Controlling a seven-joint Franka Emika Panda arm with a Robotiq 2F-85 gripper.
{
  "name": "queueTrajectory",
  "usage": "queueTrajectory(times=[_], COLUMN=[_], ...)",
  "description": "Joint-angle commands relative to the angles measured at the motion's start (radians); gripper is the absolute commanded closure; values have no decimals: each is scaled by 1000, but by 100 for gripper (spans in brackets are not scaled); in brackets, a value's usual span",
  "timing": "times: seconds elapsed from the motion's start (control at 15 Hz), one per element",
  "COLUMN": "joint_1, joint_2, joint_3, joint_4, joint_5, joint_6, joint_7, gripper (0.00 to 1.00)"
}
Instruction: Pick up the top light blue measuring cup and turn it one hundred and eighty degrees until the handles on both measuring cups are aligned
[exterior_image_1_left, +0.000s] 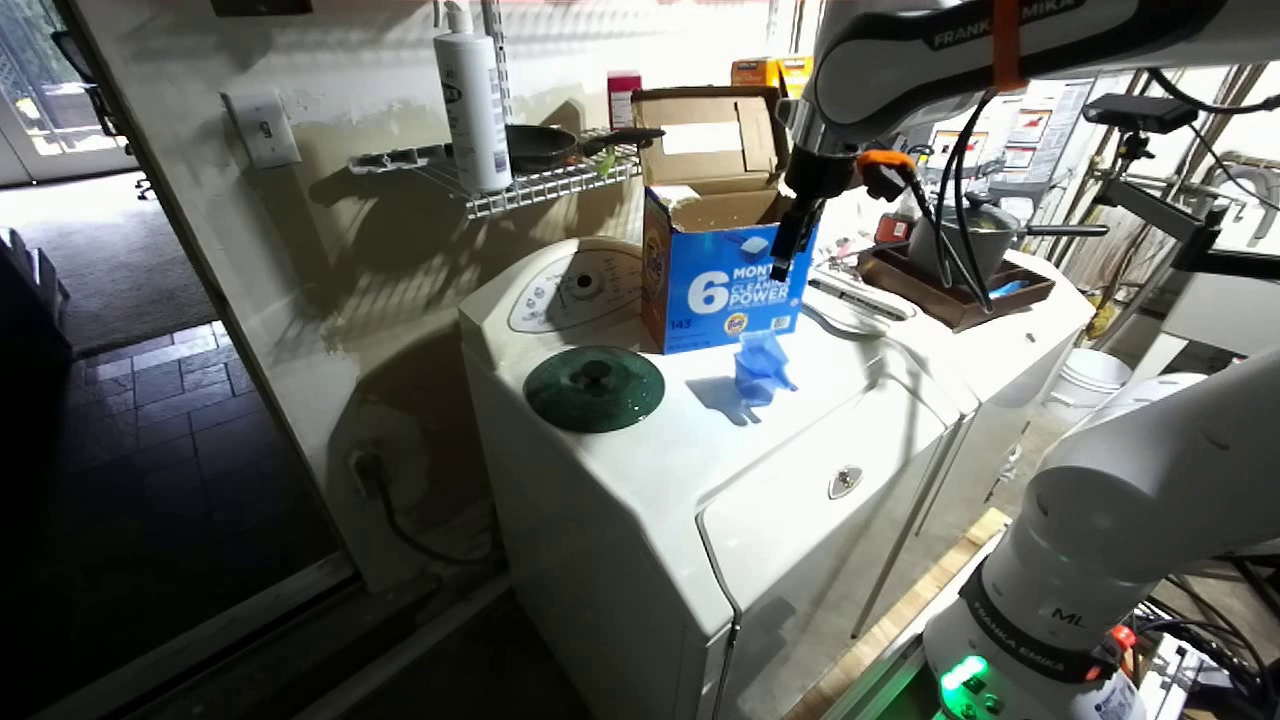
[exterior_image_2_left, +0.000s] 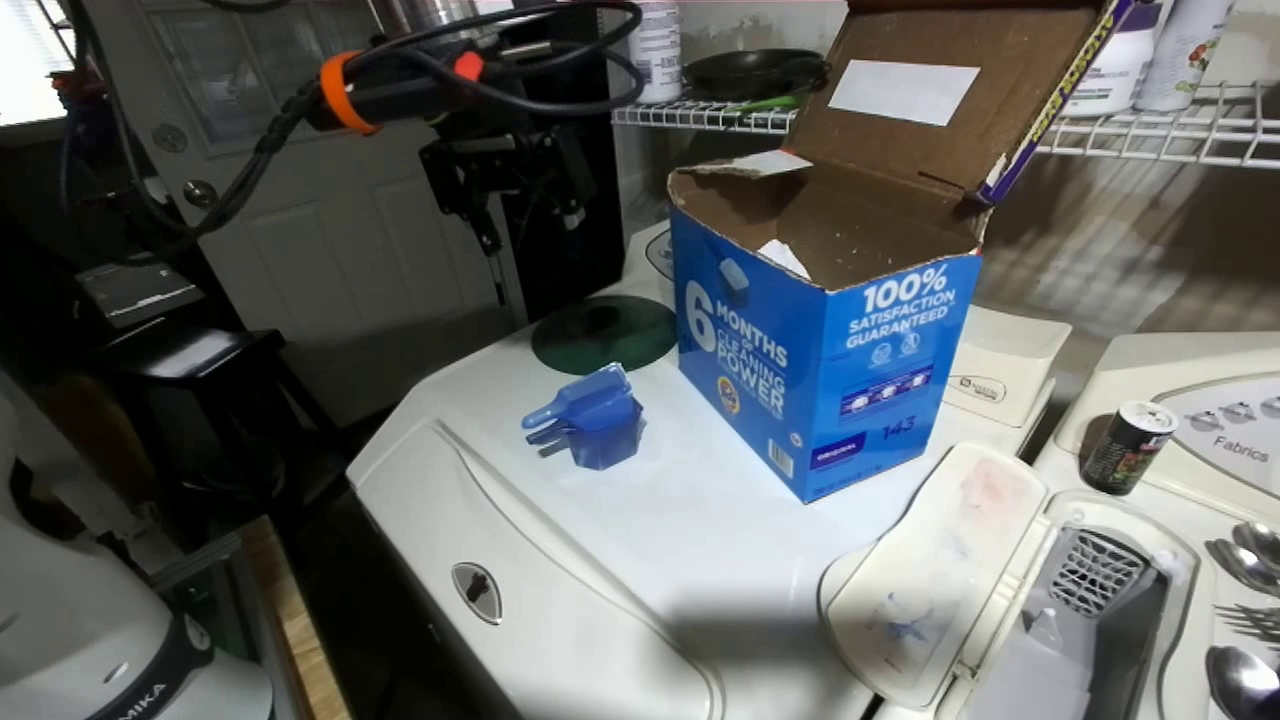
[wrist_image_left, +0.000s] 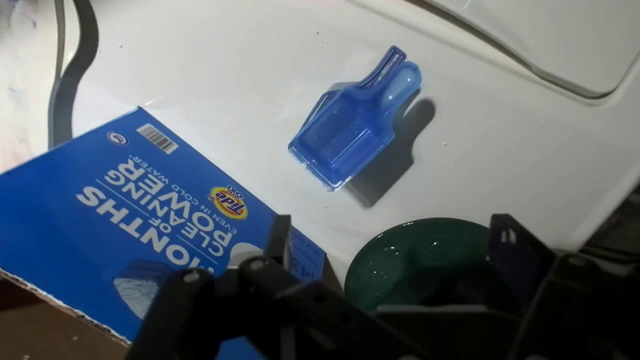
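The top light blue measuring cup sits in the lower measuring cup, tilted a little, on the white machine top. In the wrist view the top cup's handle and the lower cup's handle point the same general way, side by side with a small offset. The stacked cups also show in an exterior view. My gripper is open and empty. It hangs in the air above and apart from the cups, as both exterior views show.
A tall open blue box stands close to the cups. A flat round green disc lies on the same white top. A wire shelf runs behind. A brown tray with a pot stands farther along.
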Motion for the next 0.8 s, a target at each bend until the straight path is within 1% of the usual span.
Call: queueTrajectory(times=[0.0,0.13,0.2,0.27,0.4,0.73], joint_1=[0,-10,-25,3,-9,-12], joint_2=[-105,-135,-151,-97,-121,-132], joint_3=[-14,-22,-17,-27,-27,-27], joint_4=[-57,-68,-73,-43,-50,-61], joint_5=[20,34,19,1,2,3], joint_6=[-8,-10,-5,-3,-3,-3], joint_7=[157,237,281,217,255,270], gripper=[0,0,0,0,0,0])
